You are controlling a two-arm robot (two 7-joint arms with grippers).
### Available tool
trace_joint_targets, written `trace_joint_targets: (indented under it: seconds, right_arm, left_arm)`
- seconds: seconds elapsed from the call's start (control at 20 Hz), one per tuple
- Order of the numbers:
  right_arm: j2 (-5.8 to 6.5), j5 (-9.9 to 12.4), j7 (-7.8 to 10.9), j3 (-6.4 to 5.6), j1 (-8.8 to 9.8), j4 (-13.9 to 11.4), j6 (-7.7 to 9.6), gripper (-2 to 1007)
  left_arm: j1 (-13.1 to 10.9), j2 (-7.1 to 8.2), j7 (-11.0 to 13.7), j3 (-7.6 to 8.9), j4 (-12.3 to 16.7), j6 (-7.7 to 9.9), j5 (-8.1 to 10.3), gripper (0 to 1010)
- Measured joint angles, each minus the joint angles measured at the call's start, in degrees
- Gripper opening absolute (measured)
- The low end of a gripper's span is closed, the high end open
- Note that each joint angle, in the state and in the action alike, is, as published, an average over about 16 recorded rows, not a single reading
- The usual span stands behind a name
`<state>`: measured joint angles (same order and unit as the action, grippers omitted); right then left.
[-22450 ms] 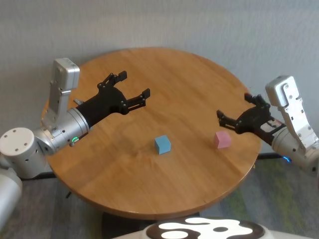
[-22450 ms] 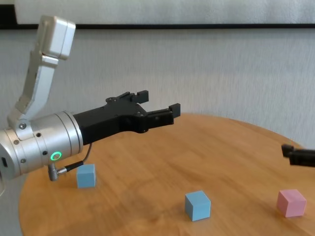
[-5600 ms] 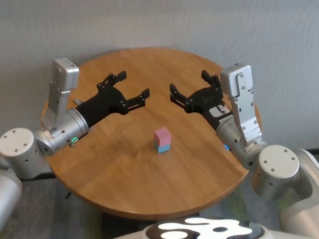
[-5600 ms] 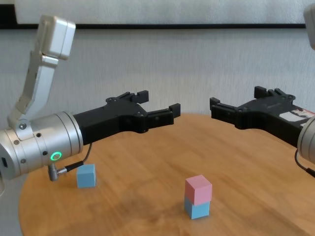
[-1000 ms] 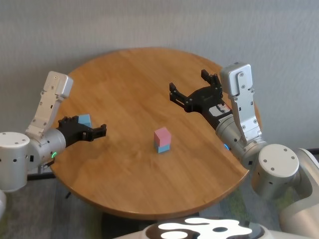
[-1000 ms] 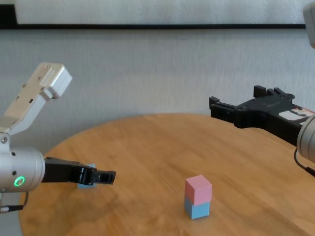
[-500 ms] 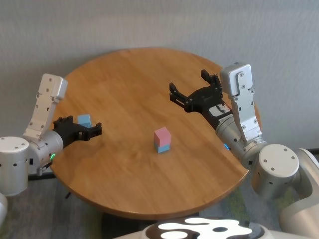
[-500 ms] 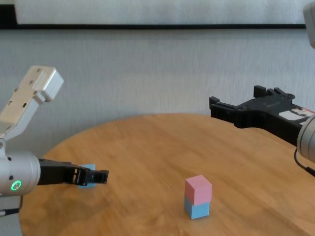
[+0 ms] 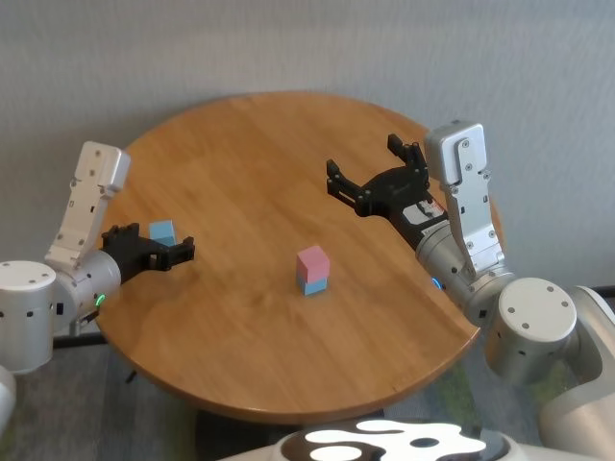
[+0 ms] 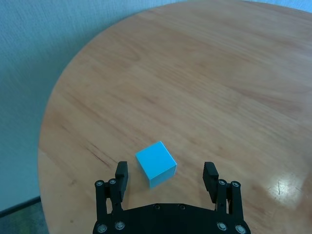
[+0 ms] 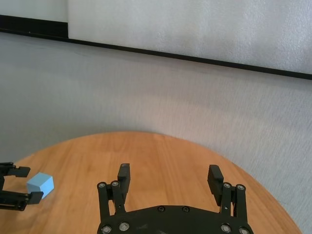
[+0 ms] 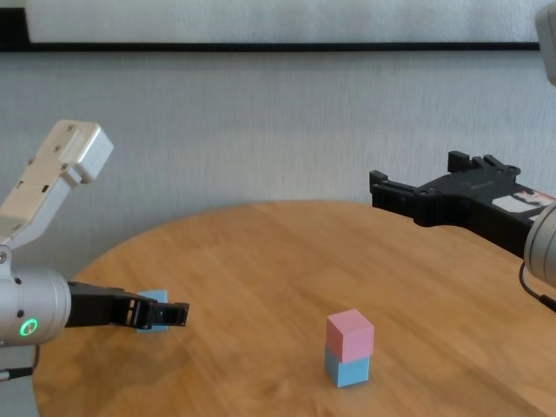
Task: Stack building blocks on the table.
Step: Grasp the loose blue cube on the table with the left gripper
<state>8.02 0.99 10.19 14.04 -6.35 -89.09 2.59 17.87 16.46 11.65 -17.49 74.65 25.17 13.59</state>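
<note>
I am holding the left claw (image 9: pixel 157 248) low over the worktop (image 9: pixel 250 154) near its left edge, fingers (image 10: pixel 121 171) spread wide apart. The loose blue block (image 10: pixel 156 164) is sitting on the wood between those two fingers, closer to one of them; I cannot tell whether either is touching it. In the wrist view the block is turned at an angle to the claw, one corner pointing back toward the palm. From the chest view the block (image 12: pixel 154 301) is showing just behind the fingertips, partly covered by them.

Well off to the right of the left claw, toward the middle of the worktop, the pink block (image 9: pixel 313 260) is sitting squarely on top of the other blue block (image 9: pixel 309 284), the two forming a short upright tower. Nothing is touching that tower.

I am keeping the right claw (image 9: pixel 377 175) raised above the far right part of the worktop, its fingers (image 11: pixel 124 172) standing wide apart and gripping nothing. The tower is lying forward of and below this claw, well apart from it. In the right wrist view the left claw's fingertips and the loose blue block (image 11: pixel 40 184) are showing far off across the wood.
</note>
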Motion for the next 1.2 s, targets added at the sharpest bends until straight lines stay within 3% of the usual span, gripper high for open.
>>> trace_joint_targets:
  seconds: [1.2]
  right_arm:
    - [0.0,0.0,0.0,0.0,0.0,0.0,0.0,1005]
  left_arm:
    - [4.56,-1.98,3.32,1.84,-8.32,-2.88,-2.49,1002]
